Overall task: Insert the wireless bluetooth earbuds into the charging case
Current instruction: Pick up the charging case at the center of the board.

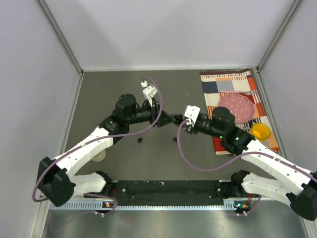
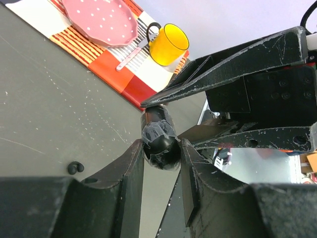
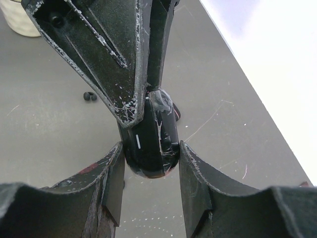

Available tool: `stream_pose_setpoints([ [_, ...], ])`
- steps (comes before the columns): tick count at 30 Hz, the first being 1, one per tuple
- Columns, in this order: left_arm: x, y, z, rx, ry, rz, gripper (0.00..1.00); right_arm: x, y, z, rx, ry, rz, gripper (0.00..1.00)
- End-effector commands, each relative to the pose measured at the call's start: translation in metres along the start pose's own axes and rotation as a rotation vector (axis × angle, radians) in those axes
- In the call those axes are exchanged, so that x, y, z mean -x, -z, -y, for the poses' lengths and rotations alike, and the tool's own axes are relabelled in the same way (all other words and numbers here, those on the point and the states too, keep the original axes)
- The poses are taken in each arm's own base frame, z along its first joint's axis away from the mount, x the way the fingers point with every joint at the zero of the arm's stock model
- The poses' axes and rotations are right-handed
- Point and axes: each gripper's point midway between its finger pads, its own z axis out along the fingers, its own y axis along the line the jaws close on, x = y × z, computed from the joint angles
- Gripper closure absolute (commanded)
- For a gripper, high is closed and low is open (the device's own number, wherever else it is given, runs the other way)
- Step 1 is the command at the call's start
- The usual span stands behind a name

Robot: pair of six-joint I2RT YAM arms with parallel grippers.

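Observation:
The charging case (image 3: 148, 141), a glossy black oval pod with peeling film, hangs above the table between both grippers. My right gripper (image 3: 150, 148) is shut on its lower end. My left gripper (image 2: 161, 146) is shut on the case (image 2: 159, 139) from the opposite side, and its fingers (image 3: 114, 59) reach down over the case in the right wrist view. In the top view the two grippers meet at mid-table around the case (image 1: 175, 121). Tiny black earbuds (image 1: 140, 140) (image 1: 175, 140) lie on the table below, one earbud (image 3: 89, 96) left of the case and one earbud (image 2: 74, 167) by my left finger.
A patterned placemat (image 1: 247, 79) at the right back carries a pink dotted plate (image 1: 237, 106), a yellow cup (image 1: 261, 131) and a spoon (image 2: 130, 55). A cream round object (image 1: 100, 156) sits by the left arm. Grey walls enclose the table.

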Motion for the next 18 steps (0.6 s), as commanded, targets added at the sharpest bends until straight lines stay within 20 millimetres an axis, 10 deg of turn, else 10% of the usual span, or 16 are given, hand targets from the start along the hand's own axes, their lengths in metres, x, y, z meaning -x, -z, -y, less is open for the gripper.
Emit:
stream_pose_setpoints([
  [1, 0.019, 0.009, 0.009, -0.023, -0.161, 0.104, 0.97, 0.053, 0.002, 0.008, -0.014, 0.014, 0.161, 0.74],
  [18, 0.048, 0.063, 0.011, 0.111, -0.429, 0.437, 1.0, 0.097, 0.034, 0.052, -0.27, -0.308, 0.297, 0.04],
])
